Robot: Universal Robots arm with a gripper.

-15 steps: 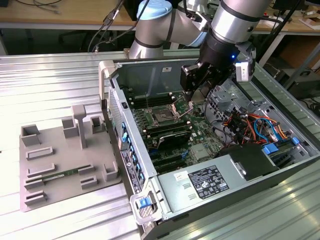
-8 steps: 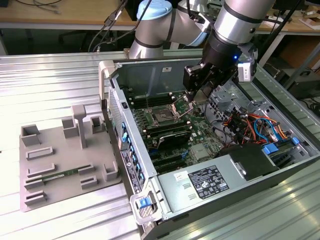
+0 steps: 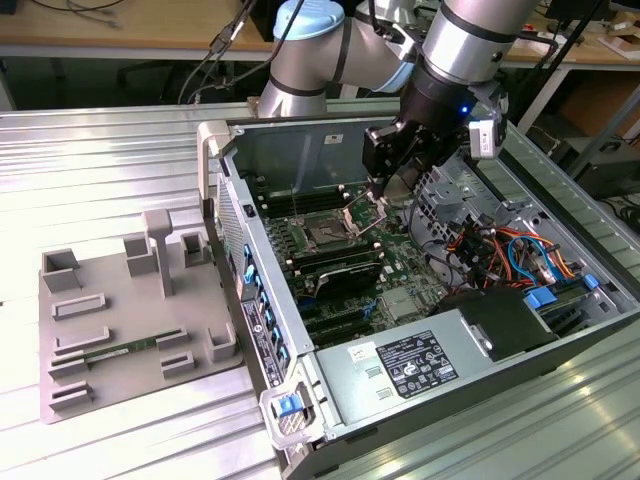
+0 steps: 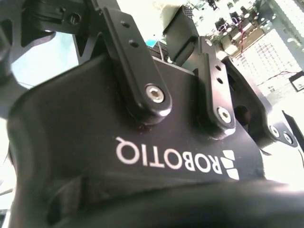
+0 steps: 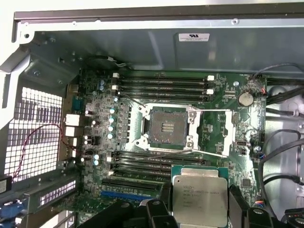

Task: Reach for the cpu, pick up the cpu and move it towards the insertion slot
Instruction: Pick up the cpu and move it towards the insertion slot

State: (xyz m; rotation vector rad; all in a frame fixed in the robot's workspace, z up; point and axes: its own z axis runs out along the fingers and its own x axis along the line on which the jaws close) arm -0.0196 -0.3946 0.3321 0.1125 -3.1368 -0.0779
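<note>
In the first wrist view the cpu (image 5: pixel 199 197), a small square chip with a whitish-silver top, sits between my black fingers (image 5: pixel 236 205); my gripper (image 5: pixel 200 209) is shut on it. The insertion slot (image 5: pixel 166 126) is a dark square socket framed in silver on the green motherboard, and its wire-and-plate bracket (image 5: pixel 224 133) is swung open to one side. The cpu hangs above the board, a short way from the socket. In the exterior view my gripper (image 3: pixel 392 192) hovers inside the open computer case, just to the exterior view's right of the insertion slot (image 3: pixel 327 235).
Long black memory slots (image 5: pixel 161 85) flank the socket. The case walls (image 3: pixel 215 165) ring the board, with a silver drive cage (image 3: pixel 400 303), a power supply (image 3: pixel 420 365) and cable bundles (image 3: pixel 500 250) at the exterior view's right. A grey fixture plate (image 3: pixel 130 330) with a green memory stick (image 3: pixel 110 355) lies left.
</note>
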